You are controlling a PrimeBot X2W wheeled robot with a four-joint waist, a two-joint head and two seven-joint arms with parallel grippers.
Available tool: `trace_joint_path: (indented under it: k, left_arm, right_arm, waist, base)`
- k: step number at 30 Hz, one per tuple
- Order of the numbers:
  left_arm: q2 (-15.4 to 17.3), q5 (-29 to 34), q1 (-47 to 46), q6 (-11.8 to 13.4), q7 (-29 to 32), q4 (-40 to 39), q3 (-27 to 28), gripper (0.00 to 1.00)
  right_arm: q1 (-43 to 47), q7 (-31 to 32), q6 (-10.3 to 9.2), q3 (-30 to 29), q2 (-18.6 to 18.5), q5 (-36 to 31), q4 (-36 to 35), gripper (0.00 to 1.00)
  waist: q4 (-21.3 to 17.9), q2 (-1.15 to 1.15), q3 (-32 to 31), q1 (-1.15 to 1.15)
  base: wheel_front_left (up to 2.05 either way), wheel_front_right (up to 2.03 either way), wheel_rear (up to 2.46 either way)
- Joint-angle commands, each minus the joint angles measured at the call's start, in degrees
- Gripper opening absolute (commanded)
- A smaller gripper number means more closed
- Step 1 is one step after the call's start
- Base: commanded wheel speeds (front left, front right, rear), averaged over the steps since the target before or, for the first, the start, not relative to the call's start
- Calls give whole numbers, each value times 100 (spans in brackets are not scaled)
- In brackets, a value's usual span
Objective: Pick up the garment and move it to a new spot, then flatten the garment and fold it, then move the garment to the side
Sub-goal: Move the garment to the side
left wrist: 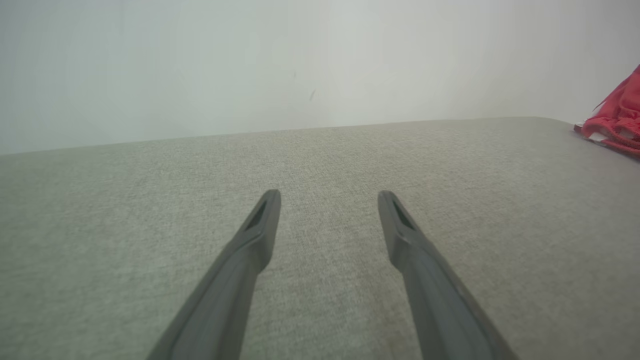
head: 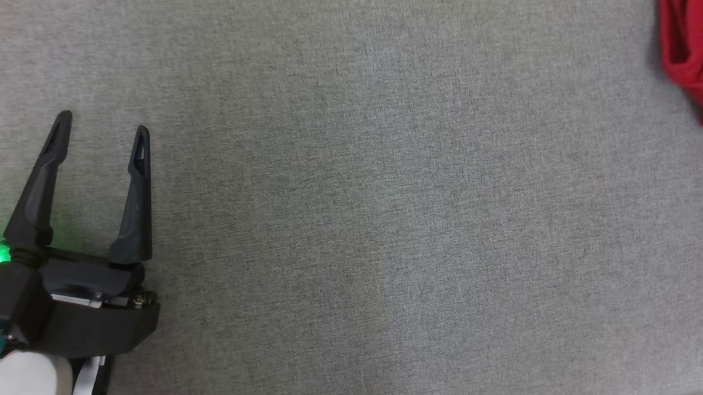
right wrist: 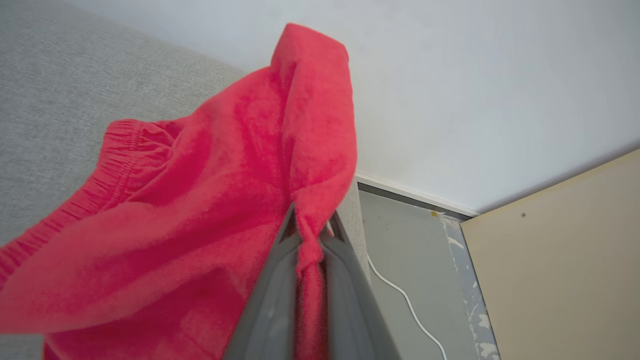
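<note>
My right end effector (right wrist: 311, 222) is clamped on a pinched fold of the red garment (right wrist: 200, 210). The garment hangs bunched from it, elastic waistband (right wrist: 117, 155) showing, at the far right edge of the grey fabric bench (head: 351, 197). My left end effector (head: 103, 123) has its fingers apart, holding nothing, over the bench's near left part.

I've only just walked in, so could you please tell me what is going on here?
The robot's right gripper is shut on a fold of the red garment, which is bunched up at the far right of the grey fabric surface. The left gripper is open and holds nothing, over bare surface well away from the cloth. The garment is not yet flattened or folded.
</note>
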Motion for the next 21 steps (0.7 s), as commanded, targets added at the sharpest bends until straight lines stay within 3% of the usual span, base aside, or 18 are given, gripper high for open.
trace_joint_path:
  k: [1,5,6,7,8,21]
  left_arm:
    - [25,60,59,15,-1,31,-18,100]
    - [46,74,70,35,0,-23,-17,100]
    - [53,69,76,40,1,-46,-6,100]
    - [54,63,84,49,1,-54,-3,100]
    - [55,57,89,53,1,-57,-3,100]
    - [-50,-78,183,104,1,102,-50,100]
  right_arm:
    - [-100,-22,-16,22,-2,9,51,0]
    - [-372,-52,-16,85,88,-37,303,0]
    - [-468,-76,-16,129,132,-73,422,44]
    - [-521,-93,-16,159,136,-105,495,44]
    - [-564,-122,-16,188,157,-124,556,100]
    - [-637,-594,-16,183,324,-15,805,100]
  waist:
    - [-92,-1,129,0]
    - [-55,-1,152,0]
    - [-42,-1,156,0]
    - [-33,-1,158,0]
    - [-23,-1,155,0]
    - [109,-1,-278,0]
  base:
    - [0,0,0]
    - [0,0,0]
    - [0,0,0]
    - [0,0,0]
    - [0,0,0]
    - [0,0,0]
